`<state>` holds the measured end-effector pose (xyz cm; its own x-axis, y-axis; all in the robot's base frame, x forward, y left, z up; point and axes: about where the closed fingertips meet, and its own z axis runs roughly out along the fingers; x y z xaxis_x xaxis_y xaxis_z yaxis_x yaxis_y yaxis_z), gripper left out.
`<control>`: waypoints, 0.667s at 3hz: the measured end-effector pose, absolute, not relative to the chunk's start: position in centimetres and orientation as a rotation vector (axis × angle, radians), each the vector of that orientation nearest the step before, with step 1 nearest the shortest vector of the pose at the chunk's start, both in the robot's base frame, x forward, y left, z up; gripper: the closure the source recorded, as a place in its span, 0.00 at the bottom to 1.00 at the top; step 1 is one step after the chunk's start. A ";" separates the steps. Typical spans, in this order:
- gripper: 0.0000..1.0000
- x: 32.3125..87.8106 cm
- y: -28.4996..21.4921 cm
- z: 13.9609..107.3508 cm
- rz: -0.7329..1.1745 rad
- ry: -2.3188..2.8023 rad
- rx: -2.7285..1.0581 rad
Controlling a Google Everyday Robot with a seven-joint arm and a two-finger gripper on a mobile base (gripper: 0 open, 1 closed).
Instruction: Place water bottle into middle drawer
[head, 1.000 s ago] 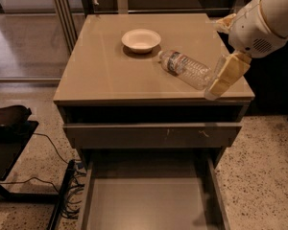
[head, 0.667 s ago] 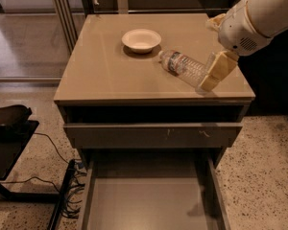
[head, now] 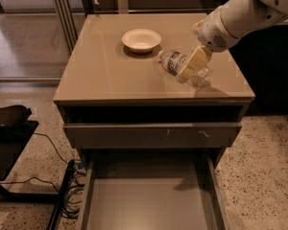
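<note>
The water bottle (head: 171, 61) lies on its side on the taupe cabinet top (head: 105, 71), cap toward the white bowl. My gripper (head: 186, 74) hangs from the white arm that comes in from the upper right. It is down over the middle of the bottle, with its cream-coloured tip across the bottle's body. The bottle's base (head: 201, 77) shows to the right of the gripper. The middle drawer (head: 149, 205) is pulled far out below the cabinet front, and its flat floor is bare.
A white bowl (head: 141, 39) stands at the back of the cabinet top, left of the bottle. A drawer with a scuffed front panel (head: 153, 135) sits slightly out above the open one. A black stand (head: 9, 128) and cables (head: 67, 186) are on the floor at left.
My gripper has moved left and down, from beside the bottle's base to over its middle. The bottle lies about where it was.
</note>
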<state>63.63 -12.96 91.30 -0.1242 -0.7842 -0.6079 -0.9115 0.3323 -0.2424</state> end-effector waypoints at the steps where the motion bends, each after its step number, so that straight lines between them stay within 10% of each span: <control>1: 0.00 66.5 -12.6 89.3 0.268 1.997 -1.428; 2: 0.00 68.4 -12.7 87.5 0.281 2.056 -1.370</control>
<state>68.38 -12.71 87.48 -0.2485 -0.7481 -0.6153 -0.8856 0.4328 -0.1685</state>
